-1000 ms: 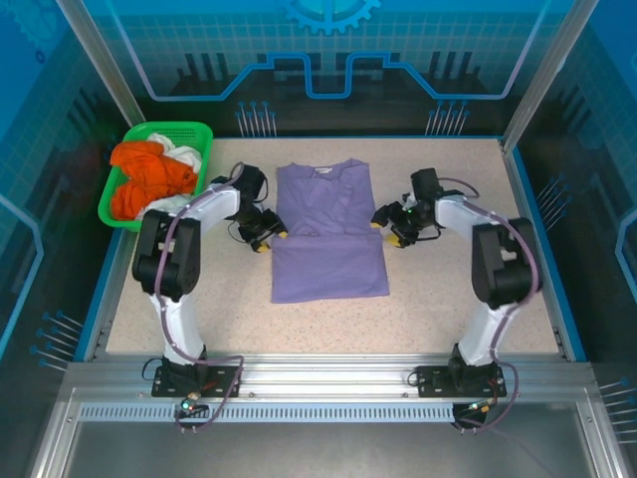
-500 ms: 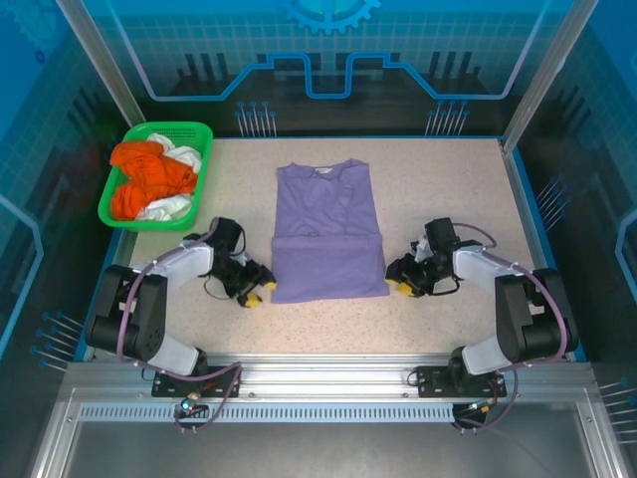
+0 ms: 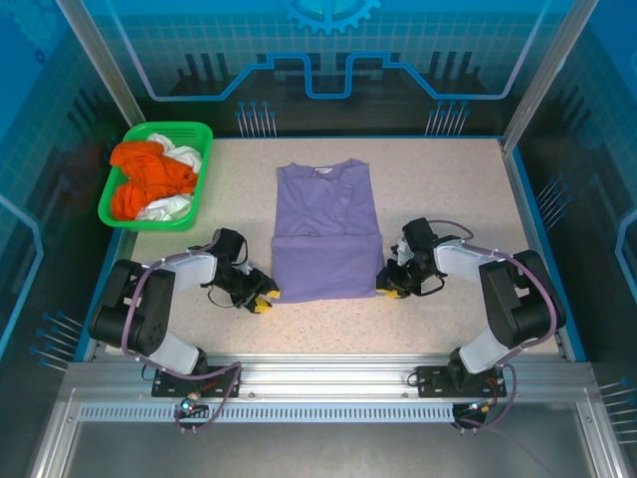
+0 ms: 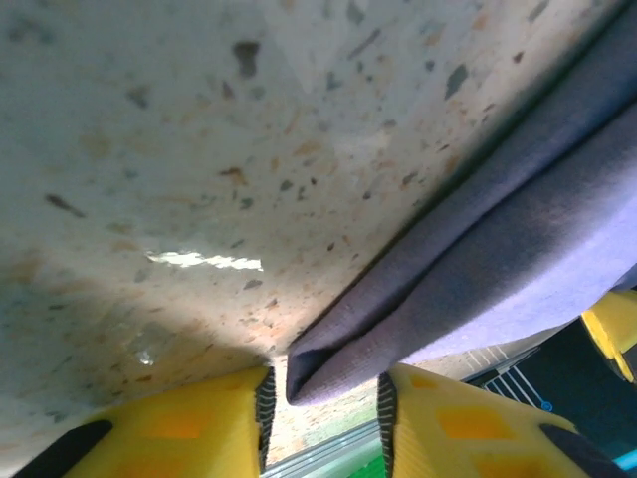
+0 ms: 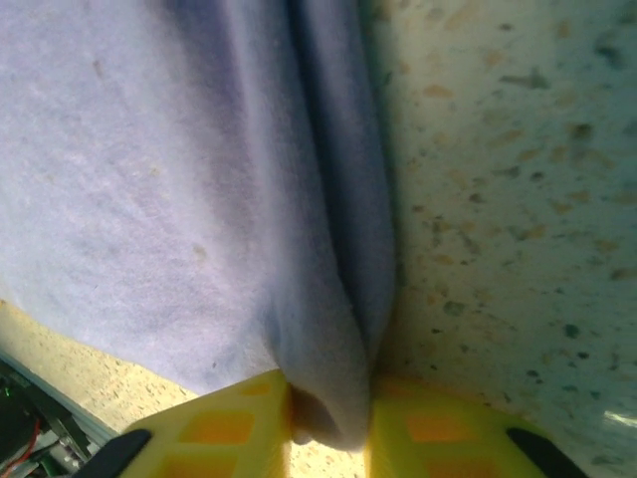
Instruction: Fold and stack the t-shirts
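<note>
Speckled surface (image 3: pixel 448 189). Purple shirt (image 3: pixel 328 249) folded. Right hand (image 5: pixel 328 413) clamps its near-right corner. Left hand (image 4: pixel 323 403) straddles near-left corner, grip unclear. Both hands cropped below.

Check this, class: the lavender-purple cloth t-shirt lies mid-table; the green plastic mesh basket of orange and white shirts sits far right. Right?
One slip: the green plastic mesh basket of orange and white shirts sits far left, as the top external view shows. The lavender-purple cloth t-shirt does lie mid-table.
</note>
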`<state>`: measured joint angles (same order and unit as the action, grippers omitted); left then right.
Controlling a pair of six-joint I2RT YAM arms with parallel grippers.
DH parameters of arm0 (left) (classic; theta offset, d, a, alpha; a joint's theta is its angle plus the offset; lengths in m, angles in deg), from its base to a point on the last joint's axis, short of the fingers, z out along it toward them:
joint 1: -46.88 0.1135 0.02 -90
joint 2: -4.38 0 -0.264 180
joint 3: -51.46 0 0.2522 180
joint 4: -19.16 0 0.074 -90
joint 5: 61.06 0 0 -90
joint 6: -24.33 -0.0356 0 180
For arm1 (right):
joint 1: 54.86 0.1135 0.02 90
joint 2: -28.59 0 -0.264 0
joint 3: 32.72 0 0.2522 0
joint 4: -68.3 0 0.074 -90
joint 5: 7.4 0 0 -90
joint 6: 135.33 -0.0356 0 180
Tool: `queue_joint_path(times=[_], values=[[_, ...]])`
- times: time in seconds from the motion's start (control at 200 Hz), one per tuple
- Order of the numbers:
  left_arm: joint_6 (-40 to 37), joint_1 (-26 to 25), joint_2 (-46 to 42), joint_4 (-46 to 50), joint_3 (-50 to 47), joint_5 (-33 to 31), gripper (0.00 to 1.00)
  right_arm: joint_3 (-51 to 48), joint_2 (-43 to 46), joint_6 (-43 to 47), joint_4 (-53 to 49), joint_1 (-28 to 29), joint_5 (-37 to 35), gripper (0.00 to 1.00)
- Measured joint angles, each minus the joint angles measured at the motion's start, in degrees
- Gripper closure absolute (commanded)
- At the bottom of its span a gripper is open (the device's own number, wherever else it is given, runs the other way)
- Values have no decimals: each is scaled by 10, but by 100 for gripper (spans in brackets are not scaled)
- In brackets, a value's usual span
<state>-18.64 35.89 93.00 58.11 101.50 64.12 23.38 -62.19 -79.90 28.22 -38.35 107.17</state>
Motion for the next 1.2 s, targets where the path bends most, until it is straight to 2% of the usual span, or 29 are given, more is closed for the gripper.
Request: queue_joint_path(times=[0.155,0.225,0.485,0.755,0.9,1.035,1.201], values=[[5,-1,26,0,16,5,100,12,-9,2,-10,0,-6,96],[-5,-2,31,3,28,1,100,19,-12,2,-17,0,-11,100],[-39,-17,15,56,56,-64,100,4,4,3,-28,16,-19,100],[-50,-52,-150,192,16,-66,100,-106,155,-54,-80,123,-27,100],[-50,-61,-225,269,3,-49,100,-123,271,-99,-136,139,-31,100],[-52,-63,-246,309,9,-42,100,-115,346,-128,-180,139,-32,100],[-65,-63,-212,351,109,-49,100,-53,345,-135,-228,125,-36,100]])
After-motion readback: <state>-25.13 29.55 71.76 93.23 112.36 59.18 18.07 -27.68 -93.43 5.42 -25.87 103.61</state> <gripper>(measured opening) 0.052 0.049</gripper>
